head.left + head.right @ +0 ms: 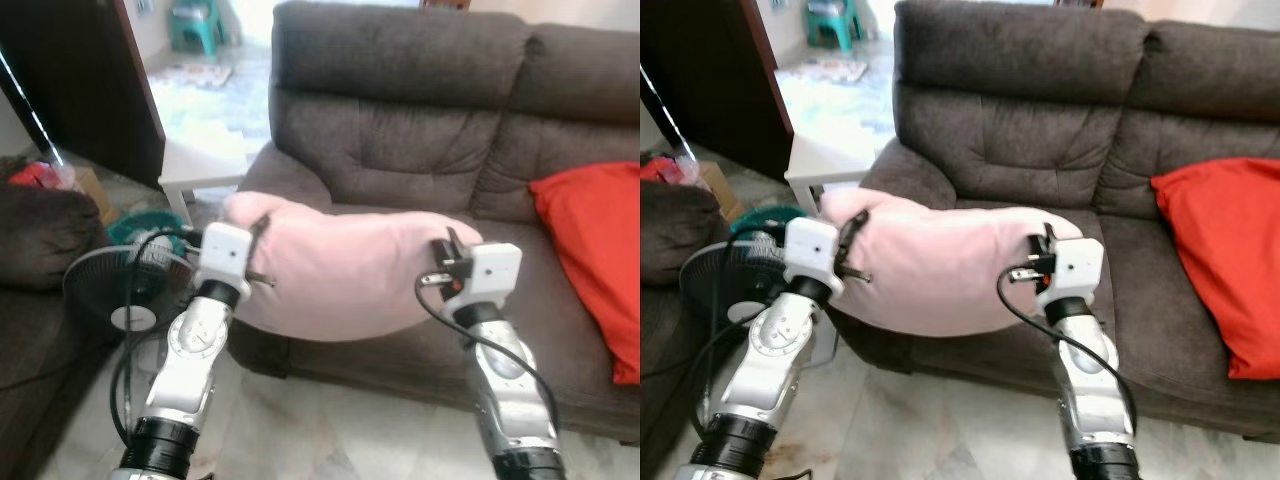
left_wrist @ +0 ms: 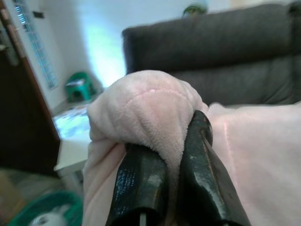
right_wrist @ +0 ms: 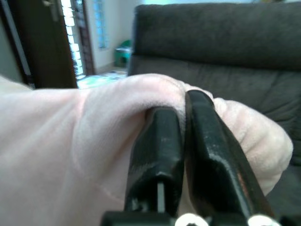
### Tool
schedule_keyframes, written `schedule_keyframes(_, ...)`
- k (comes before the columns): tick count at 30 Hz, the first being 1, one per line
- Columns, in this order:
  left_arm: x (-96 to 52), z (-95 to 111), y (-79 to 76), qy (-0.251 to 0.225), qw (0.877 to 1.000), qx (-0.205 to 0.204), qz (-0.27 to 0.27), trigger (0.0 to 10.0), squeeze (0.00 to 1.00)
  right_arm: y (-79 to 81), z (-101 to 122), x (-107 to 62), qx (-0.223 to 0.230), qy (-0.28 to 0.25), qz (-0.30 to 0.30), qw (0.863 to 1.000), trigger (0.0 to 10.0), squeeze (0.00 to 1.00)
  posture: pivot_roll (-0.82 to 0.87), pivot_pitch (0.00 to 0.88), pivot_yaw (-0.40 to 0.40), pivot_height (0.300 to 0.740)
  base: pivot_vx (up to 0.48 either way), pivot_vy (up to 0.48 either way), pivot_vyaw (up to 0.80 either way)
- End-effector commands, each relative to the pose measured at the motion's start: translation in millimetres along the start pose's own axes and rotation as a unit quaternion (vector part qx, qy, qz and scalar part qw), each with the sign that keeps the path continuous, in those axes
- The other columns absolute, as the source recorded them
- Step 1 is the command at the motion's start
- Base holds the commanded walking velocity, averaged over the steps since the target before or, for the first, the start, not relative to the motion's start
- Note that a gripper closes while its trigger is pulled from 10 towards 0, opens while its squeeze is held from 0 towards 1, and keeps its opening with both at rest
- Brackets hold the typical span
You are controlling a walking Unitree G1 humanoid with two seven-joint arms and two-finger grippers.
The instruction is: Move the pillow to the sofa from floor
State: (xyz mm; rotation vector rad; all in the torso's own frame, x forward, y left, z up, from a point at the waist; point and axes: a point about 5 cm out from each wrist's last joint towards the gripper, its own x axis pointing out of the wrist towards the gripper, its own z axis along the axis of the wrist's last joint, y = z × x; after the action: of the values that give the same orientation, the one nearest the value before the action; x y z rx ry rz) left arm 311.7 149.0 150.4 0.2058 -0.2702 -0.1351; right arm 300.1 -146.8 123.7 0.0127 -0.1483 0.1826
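Pillow [image 1: 340, 270], pale pink and plush, is off the floor and carried between both arms, hanging in front of the dark brown sofa [image 1: 420, 150] at about the level of the seat's front edge, its middle sagging a little. Left gripper [image 1: 256, 252] pinches the pillow's left end; the left wrist view shows its two black fingers [image 2: 141, 181] pressed together with a fold of pink fabric bunched above and between them. Right gripper [image 1: 447, 262] pinches the right end the same way; the right wrist view shows its fingers [image 3: 157, 150] clenched on a gathered corner. Both holds look like fabric pinches rather than grips on the body of the pillow, so I judge them adequate for carrying but liable to slip under a sharp tug. Step in hand: transport, near its end. Next move, as I judge it: carry the pillow forward over the left seat cushion [image 1: 400, 215], lower until the seat takes the weight, then let both ends go. Red cushion [image 1: 595, 250] occupies the right seat, well apart from the landing spot. Standing fan [image 1: 125, 285] and small white table [image 1: 200, 165] sit beside the left arm; I would keep that elbow clear of them.
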Motion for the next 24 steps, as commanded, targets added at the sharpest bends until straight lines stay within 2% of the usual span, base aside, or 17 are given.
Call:
schedule_keyframes(1,7.6,19.0,-13.3,-0.043,0.999,0.0,-0.022,10.0,0.0,-8.3,10.6,0.1,-0.006,-0.022,-0.007,1.0,10.0,0.0,0.14,0.022,-0.045,0.74,0.281,0.0,0.0)
schedule_keyframes(10,15.8,35.1,-10.6,-0.067,0.998,0.0,-0.02,10.0,0.0,-2.7,24.3,5.8,-0.005,-0.045,0.001,0.999,10.0,0.0,0.15,0.02,-0.044,0.74,0.281,0.0,0.0)
schedule_keyframes(20,17.2,39.2,-9.3,-0.073,0.997,0.0,-0.017,10.0,0.0,-0.8,29.7,6.7,-0.014,-0.051,0.009,0.999,10.0,0.0,0.15,0.021,-0.045,0.74,0.281,0.0,0.0)
schedule_keyframes(24,17.6,39.9,-8.2,-0.073,0.997,0.0,-0.015,10.0,0.0,2.4,31.8,7.3,-0.019,-0.054,0.017,0.998,10.0,0.0,0.15,0.019,-0.047,0.74,0.279,0.0,0.77)
